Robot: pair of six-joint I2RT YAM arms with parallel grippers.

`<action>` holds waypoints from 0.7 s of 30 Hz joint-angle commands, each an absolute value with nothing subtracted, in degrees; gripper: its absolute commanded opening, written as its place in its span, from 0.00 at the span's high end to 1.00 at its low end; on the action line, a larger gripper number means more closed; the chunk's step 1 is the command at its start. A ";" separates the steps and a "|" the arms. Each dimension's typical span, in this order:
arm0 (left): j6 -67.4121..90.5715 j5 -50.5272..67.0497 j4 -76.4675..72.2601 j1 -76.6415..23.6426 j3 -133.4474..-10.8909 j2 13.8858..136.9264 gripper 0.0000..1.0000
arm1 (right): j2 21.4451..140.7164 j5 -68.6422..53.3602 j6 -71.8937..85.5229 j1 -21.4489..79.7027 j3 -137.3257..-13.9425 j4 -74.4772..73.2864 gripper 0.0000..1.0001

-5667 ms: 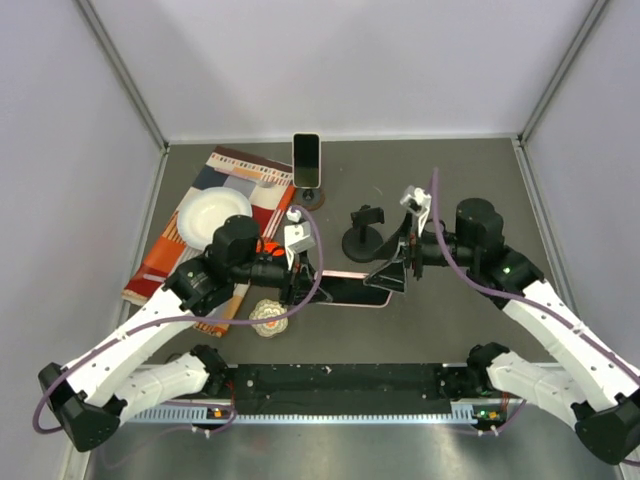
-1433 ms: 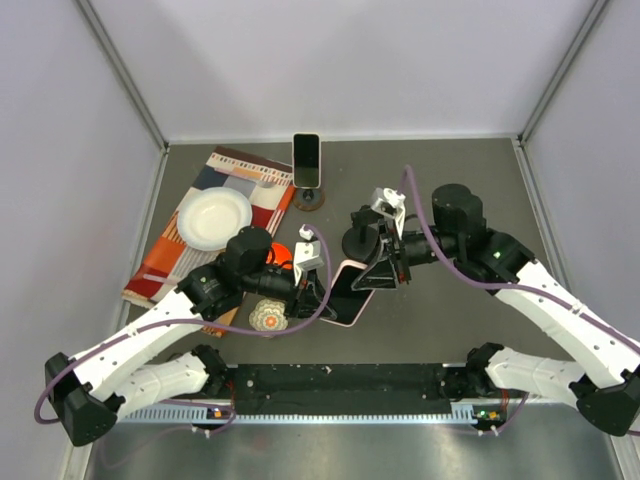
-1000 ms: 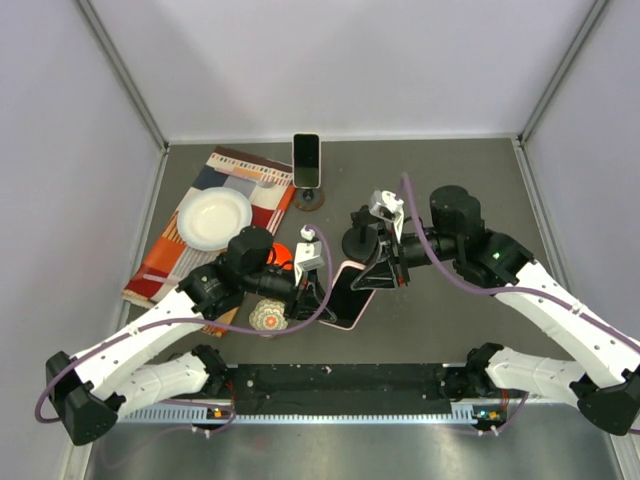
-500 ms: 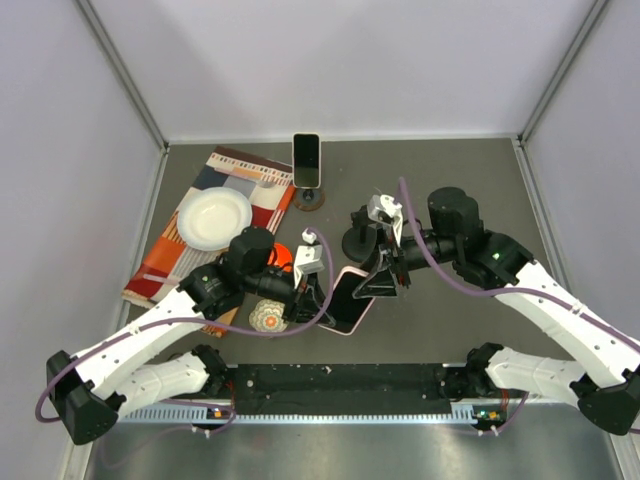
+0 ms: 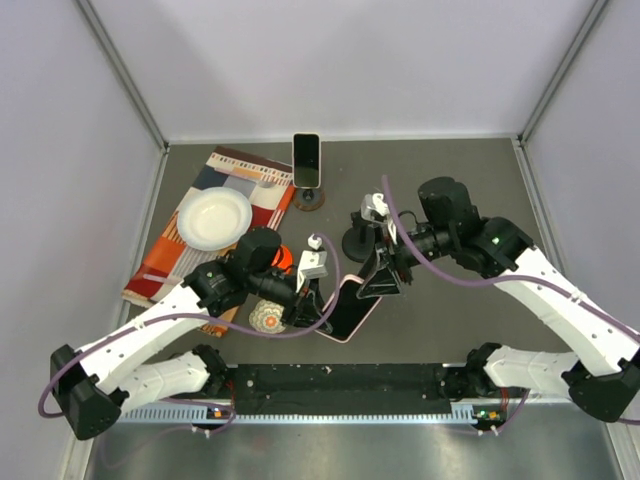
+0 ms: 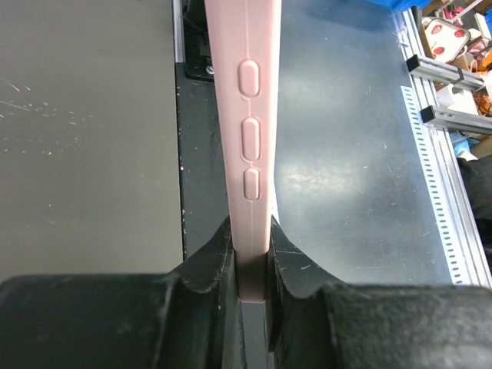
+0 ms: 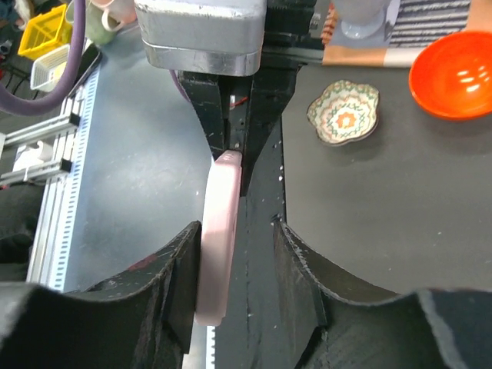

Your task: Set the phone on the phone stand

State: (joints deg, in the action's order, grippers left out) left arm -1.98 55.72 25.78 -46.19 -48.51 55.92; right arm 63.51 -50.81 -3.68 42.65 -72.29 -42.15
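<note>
A pink-cased phone (image 5: 346,308) hangs tilted above the table in front of the empty black phone stand (image 5: 362,238). My left gripper (image 5: 311,297) is shut on the phone's near-left end; in the left wrist view its fingers (image 6: 209,265) clamp the pink edge (image 6: 247,138). My right gripper (image 5: 376,281) stands open around the phone's upper right end. In the right wrist view the phone (image 7: 218,231) lies against the left finger (image 7: 175,269), with a gap to the other finger. The left gripper (image 7: 233,131) shows beyond it.
A second phone (image 5: 306,160) stands on another stand at the back. A white plate (image 5: 213,218) lies on a striped cloth (image 5: 165,262) at the left. An orange bowl (image 5: 282,258) and a small patterned dish (image 5: 267,317) sit by the left arm. A black rail (image 5: 340,385) runs along the near edge.
My right gripper has partly closed around the phone's end. The left gripper has carried the phone slightly nearer and lower while keeping its grip.
</note>
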 commanded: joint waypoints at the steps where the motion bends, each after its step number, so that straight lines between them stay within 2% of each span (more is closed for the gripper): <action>1: -3.87 58.54 24.26 -46.32 -52.12 56.08 1.00 | 65.48 -53.61 -6.59 43.42 -75.67 -45.88 0.61; 7: -3.87 58.62 24.35 -46.32 -51.86 55.98 1.00 | 67.06 -54.93 -7.47 44.30 -76.81 -47.28 0.65; 10: -3.87 58.62 24.43 -46.32 -51.77 56.25 1.00 | 68.20 -54.85 -8.00 45.44 -77.17 -48.33 0.71; 17: -3.87 58.54 24.43 -46.32 -51.94 56.51 1.00 | 69.61 -53.52 -8.44 47.46 -77.87 -49.04 0.72; 21: -3.78 58.45 24.43 -46.32 -51.94 56.51 1.00 | 69.70 -52.56 -8.88 47.55 -77.70 -49.13 0.82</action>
